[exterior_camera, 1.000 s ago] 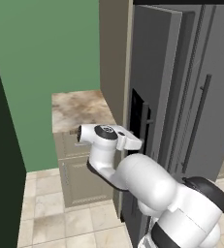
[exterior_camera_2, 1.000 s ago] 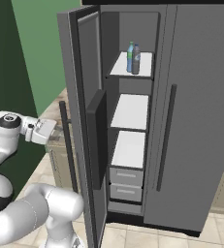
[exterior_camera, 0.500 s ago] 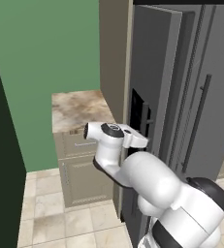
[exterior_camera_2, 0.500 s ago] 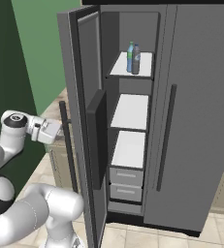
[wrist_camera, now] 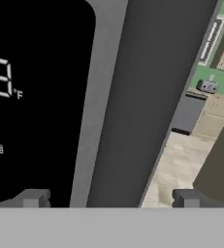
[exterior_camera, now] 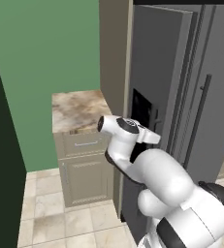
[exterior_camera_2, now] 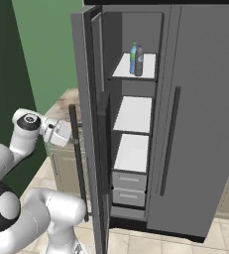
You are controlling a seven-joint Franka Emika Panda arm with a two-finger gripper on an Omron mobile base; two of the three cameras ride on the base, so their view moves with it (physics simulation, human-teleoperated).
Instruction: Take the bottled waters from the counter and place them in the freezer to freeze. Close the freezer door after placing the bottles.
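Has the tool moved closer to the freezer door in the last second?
Yes. In the right base view the tool has travelled right, away from the green wall, and now sits at the freezer door beside its dark handle, jaws open.

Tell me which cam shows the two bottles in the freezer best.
Right base view: both bottled waters stand upright, side by side, on the freezer's top shelf, unobstructed. In the left base view the freezer door hides the shelves. The hand view faces the door's outer panel.

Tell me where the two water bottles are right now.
In the right base view, both water bottles stand upright side by side on the top shelf of the open freezer, above the other shelves.
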